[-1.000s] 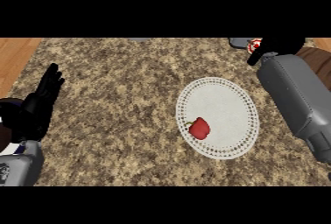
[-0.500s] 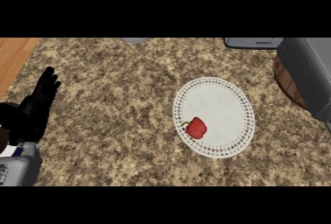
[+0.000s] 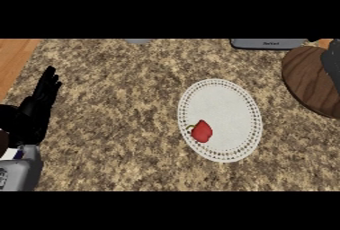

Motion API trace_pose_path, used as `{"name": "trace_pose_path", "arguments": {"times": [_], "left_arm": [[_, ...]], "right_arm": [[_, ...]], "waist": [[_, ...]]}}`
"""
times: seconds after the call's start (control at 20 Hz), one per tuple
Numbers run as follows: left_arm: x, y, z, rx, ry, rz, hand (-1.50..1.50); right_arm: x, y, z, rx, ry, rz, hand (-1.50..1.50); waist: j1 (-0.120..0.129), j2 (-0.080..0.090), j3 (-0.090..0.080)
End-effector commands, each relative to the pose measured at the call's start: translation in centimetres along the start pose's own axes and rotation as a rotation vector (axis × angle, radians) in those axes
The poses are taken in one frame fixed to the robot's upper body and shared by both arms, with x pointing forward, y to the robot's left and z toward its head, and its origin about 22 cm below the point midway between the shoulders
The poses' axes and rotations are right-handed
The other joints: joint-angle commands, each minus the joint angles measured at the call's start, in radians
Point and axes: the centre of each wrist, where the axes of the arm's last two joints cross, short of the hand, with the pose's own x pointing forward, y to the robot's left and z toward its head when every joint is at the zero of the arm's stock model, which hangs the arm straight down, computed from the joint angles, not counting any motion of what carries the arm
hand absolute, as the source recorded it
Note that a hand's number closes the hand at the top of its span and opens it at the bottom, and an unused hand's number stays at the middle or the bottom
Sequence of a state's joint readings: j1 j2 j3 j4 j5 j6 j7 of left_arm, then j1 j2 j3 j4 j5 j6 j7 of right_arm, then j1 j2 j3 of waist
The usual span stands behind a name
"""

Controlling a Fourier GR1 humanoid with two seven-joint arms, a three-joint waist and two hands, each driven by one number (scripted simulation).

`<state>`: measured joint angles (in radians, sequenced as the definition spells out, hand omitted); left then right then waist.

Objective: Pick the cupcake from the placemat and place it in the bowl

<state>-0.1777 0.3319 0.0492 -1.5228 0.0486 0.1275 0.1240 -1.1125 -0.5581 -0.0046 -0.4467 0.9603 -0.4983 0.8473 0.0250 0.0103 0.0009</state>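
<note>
The speckled stone desk (image 3: 119,90) carries a white lace-edged placemat (image 3: 229,105) right of frame centre. On the lower-left part of the placemat lies a small red item with a green stem (image 3: 201,130); it resembles a red pepper, not the cupcake named in the task, and no cupcake is visible. Its long axis runs roughly vertical in the frame, with the stem toward the left. A dark wooden round object, judged to be the bowl (image 3: 309,81), sits at the right edge of the frame, upper right of the placemat and just beside it, partly cut off. The left hand (image 3: 38,108) rests at the left edge of the frame with its fingers straight and up, holding nothing, well apart from the placemat. Only a dark grey form (image 3: 331,63) shows at the upper right edge, above the bowl; it is probably part of the right arm, and the right hand itself cannot be made out. The red item lies to the right of the left hand and down-left of the bowl. Judged by position, the right arm is the nearer one for the pick.
</note>
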Motion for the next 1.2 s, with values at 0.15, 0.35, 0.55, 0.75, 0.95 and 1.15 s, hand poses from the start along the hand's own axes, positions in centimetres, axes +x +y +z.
{"name": "trace_pose_path", "arguments": {"times": [0.15, 0.35, 0.55, 0.75, 0.95, 1.15], "left_arm": [[0.8, 0.0, -0.1, -0.019, -0.001, 0.010, 0.00], [0.7, -0.2, 0.1, -0.021, -0.017, 0.026, 0.00], [-1.0, -1.3, 0.3, -0.017, -0.025, 0.001, 0.00], [1.2, 0.7, -1.6, -0.012, -0.039, 0.004, 0.00], [1.2, -0.9, -1.2, -0.025, -0.024, 0.015, 0.00], [0.2, -0.4, -1.1, -0.019, 0.008, 0.020, 0.00]], "right_arm": [[-7.1, 1.9, -3.3, -0.040, 0.040, -0.037, 1.50], [-9.6, 1.7, -4.6, -0.022, 0.051, -0.042, 1.50], [-13.2, 1.5, -6.0, -0.024, 0.048, -0.059, 1.50], [-14.9, 1.8, -6.4, 0.207, 0.299, 0.033, 1.50], [-17.5, 2.9, -5.9, 0.289, 0.253, 0.020, -1.50], [-18.7, 3.2, -5.7, 0.248, 0.168, -0.176, -1.50]], "waist": [[0.013, 0.005, 0.001], [0.018, 0.007, 0.002], [0.020, 0.013, 0.003], [0.023, 0.020, 0.004], [0.022, 0.015, 0.004], [0.002, 0.008, 0.004]]}}
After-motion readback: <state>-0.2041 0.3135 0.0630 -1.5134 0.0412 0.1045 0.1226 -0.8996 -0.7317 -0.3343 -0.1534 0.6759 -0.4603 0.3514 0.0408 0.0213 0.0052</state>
